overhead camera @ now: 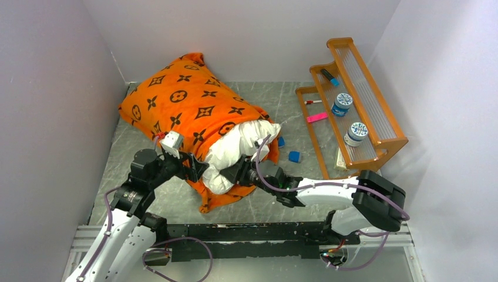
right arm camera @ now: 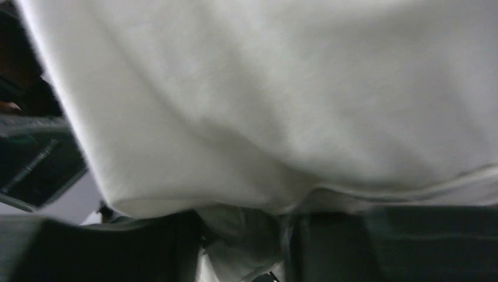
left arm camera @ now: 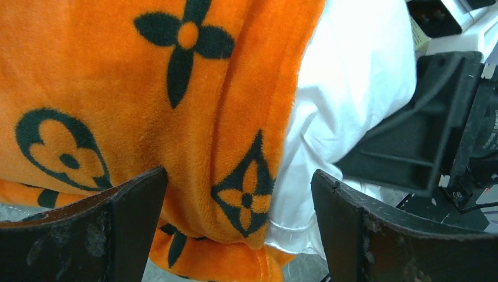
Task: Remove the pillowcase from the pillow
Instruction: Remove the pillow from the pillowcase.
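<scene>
The orange pillowcase (overhead camera: 182, 100) with dark monogram motifs covers most of the white pillow (overhead camera: 241, 144), whose near end bulges out of the case's open end. My left gripper (overhead camera: 199, 167) is open at that end, its fingers on either side of the pillowcase's hem (left arm camera: 235, 194) with white pillow (left arm camera: 346, 88) beside it. My right gripper (overhead camera: 238, 175) presses in from the right against the bared pillow end. In the right wrist view the pillow (right arm camera: 264, 88) fills the frame, and a fold of its white fabric is bunched between the fingers of the right gripper (right arm camera: 244, 235).
An orange tiered rack (overhead camera: 376, 111) stands at the right, holding two blue-lidded jars (overhead camera: 342, 104), a marker (overhead camera: 329, 76) and a pink item (overhead camera: 317, 117). Two blue cubes (overhead camera: 294, 156) lie on the table near the pillow. White walls close in the left, back and right.
</scene>
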